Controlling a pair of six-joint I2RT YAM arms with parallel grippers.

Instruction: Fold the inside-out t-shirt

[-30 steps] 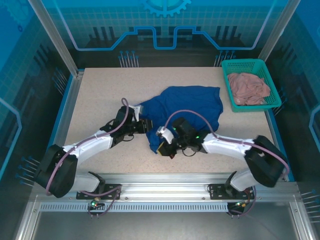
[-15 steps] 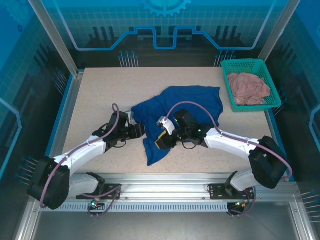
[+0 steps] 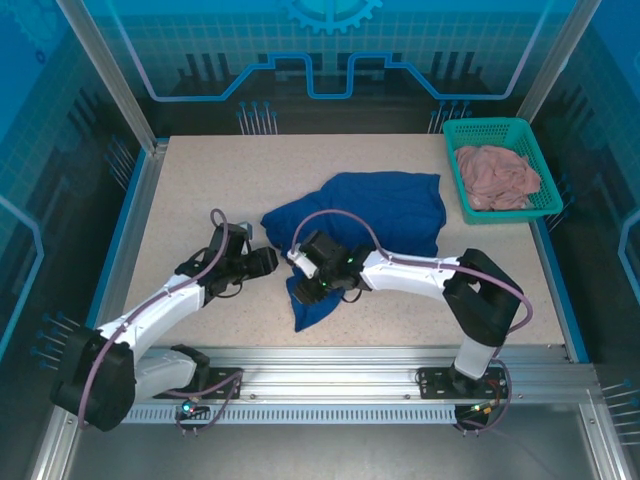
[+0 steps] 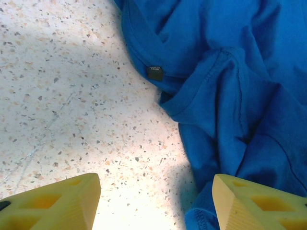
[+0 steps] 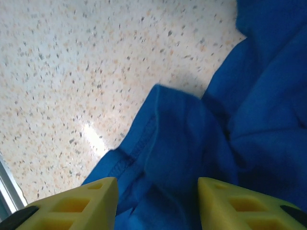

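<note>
Fabric of the inside-out t-shirt (image 3: 370, 205) lay bunched mid-counter (image 3: 200, 190) in the top view, a tail trailing toward 7 o'clock. The left end effector (image 3: 270, 260) sat at its 9 o'clock edge and the right end effector (image 3: 308, 285) over the tail. In the left wrist view, the left end effector stood spread and released, with the shirt at 2 o'clock. In the right wrist view, the right end effector was likewise released above a blue hem.

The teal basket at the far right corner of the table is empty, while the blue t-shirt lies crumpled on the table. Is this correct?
Not quite. The teal basket is not empty: the top external view shows a dusty-pink cloth lying in it. The blue t-shirt does lie crumpled on the table.
</note>
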